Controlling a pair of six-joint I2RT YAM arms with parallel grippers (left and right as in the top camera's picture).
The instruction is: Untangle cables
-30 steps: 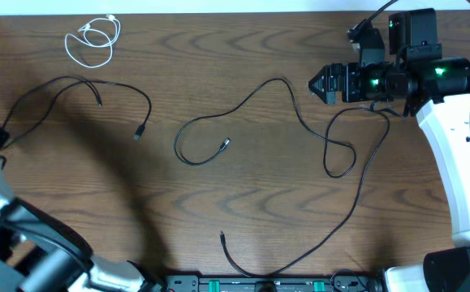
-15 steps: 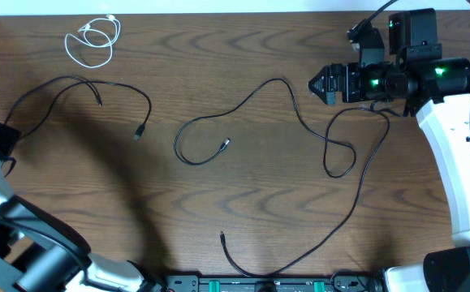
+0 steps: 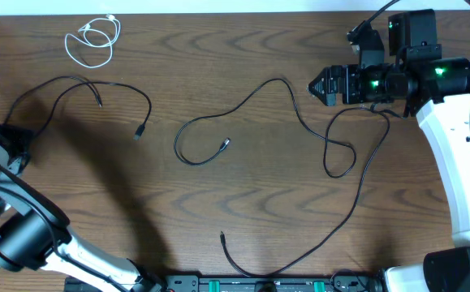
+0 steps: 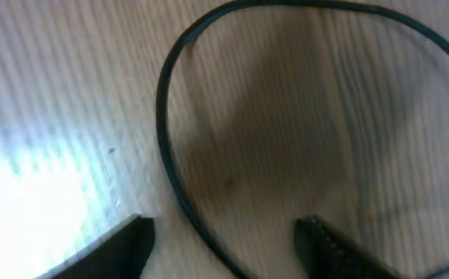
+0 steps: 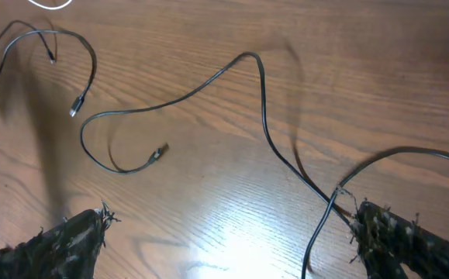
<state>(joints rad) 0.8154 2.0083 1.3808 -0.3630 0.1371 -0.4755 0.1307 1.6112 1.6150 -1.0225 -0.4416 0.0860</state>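
A white cord (image 3: 92,39) lies coiled at the far left. One black cable (image 3: 121,91) loops at the left; its left bend runs under my left gripper (image 3: 19,139). In the left wrist view that gripper (image 4: 224,252) is open, low over the table, with the black cable (image 4: 162,116) running between its fingers. A second black cable (image 3: 255,93) curls across the middle. A third black cable (image 3: 363,182) runs from the front edge up toward my right gripper (image 3: 320,83). The right gripper (image 5: 228,240) is open and empty above the table; two cables cross (image 5: 334,194) by its right finger.
The wooden table (image 3: 218,203) ends at a pale wall along the back and a raised edge at the left. The right arm's own thick black leads (image 3: 372,20) hang at the back right. A rail of robot hardware (image 3: 259,284) lines the front edge.
My left gripper has moved a little right and down along the left edge, onto the bend of the left black cable. The right arm and the cables have not moved.
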